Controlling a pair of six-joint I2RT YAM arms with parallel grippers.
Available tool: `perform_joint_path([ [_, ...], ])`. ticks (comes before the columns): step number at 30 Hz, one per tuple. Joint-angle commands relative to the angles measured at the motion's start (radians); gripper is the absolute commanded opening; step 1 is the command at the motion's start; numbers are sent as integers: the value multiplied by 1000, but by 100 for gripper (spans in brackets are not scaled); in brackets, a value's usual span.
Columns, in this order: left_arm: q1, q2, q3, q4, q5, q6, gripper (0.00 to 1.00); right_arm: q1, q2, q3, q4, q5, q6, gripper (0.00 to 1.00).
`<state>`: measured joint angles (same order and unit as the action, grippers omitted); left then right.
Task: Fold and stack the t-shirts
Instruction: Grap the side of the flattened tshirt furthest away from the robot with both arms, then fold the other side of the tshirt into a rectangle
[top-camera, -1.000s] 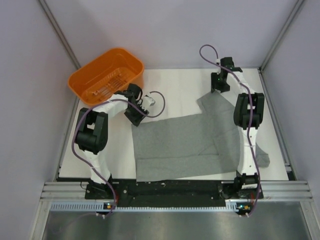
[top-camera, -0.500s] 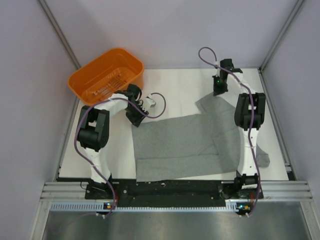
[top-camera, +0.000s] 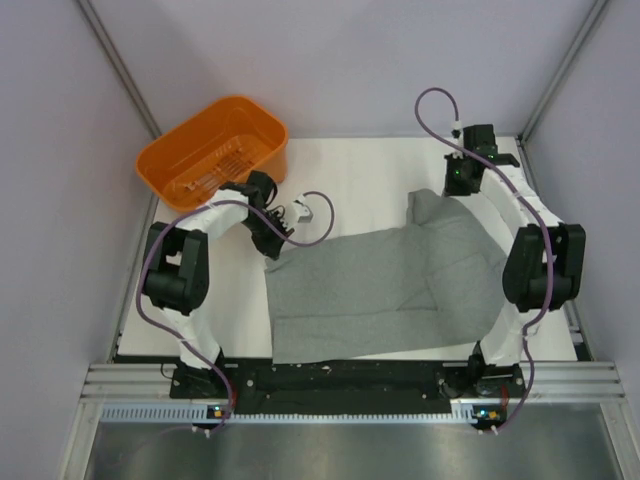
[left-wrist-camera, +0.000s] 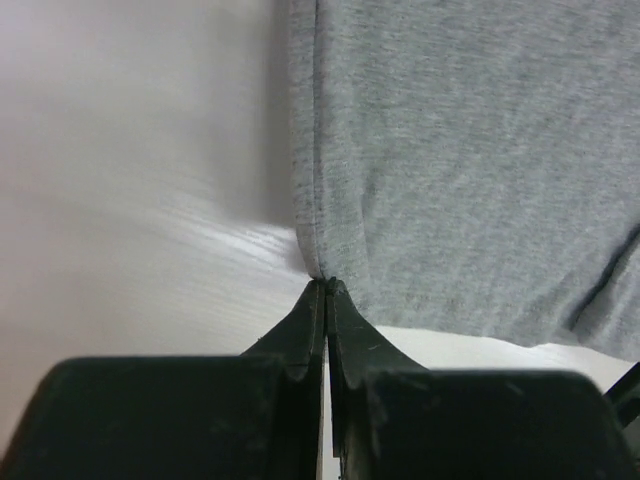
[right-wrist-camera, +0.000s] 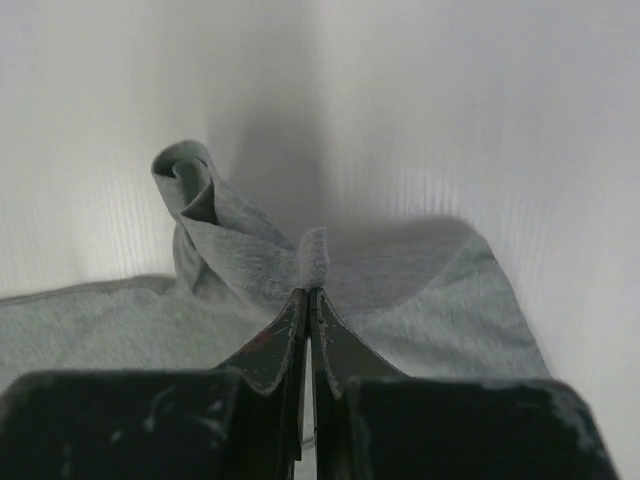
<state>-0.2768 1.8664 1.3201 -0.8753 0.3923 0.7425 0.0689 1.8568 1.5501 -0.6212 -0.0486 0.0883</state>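
One grey t-shirt (top-camera: 380, 285) lies spread across the middle of the white table. My left gripper (top-camera: 268, 240) sits at its far left corner, jaws shut on the hem corner. The left wrist view shows that pinch (left-wrist-camera: 327, 285), with the t-shirt (left-wrist-camera: 470, 160) stretching away to the right. My right gripper (top-camera: 458, 180) is at the far right of the cloth. The right wrist view shows it (right-wrist-camera: 308, 292) shut on a small fold of the t-shirt (right-wrist-camera: 430, 290), with a curled bit of fabric to the left.
An orange basket (top-camera: 170, 185) stands at the far left corner, just behind my left arm. Bare white table (top-camera: 350, 170) shows between the two grippers. Grey walls close in both sides, and a metal rail (top-camera: 350, 385) runs along the near edge.
Both grippers have shut on the t-shirt. My right arm has swung out to the right, carrying its gripper up and drawing the shirt's right side with it. The left gripper stayed put.
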Motion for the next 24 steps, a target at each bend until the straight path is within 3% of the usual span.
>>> perform_joint_path([
  [1,2,-119,-24,-13,7,60,0,-7,-240,-157,66,148,16,0],
  [8,-25,-197,-38,-60,-3,113,0,-11,-559,-393,63,409,-143,0],
  [13,-84,-276,-61,-135,-36,243,0,-11,-721,-501,58,535,-271,0],
  [19,-143,-282,-137,-220,22,297,0,-11,-884,-648,31,569,-433,0],
  [24,-199,-286,-217,-211,40,298,0,-11,-910,-719,-15,503,-478,0],
])
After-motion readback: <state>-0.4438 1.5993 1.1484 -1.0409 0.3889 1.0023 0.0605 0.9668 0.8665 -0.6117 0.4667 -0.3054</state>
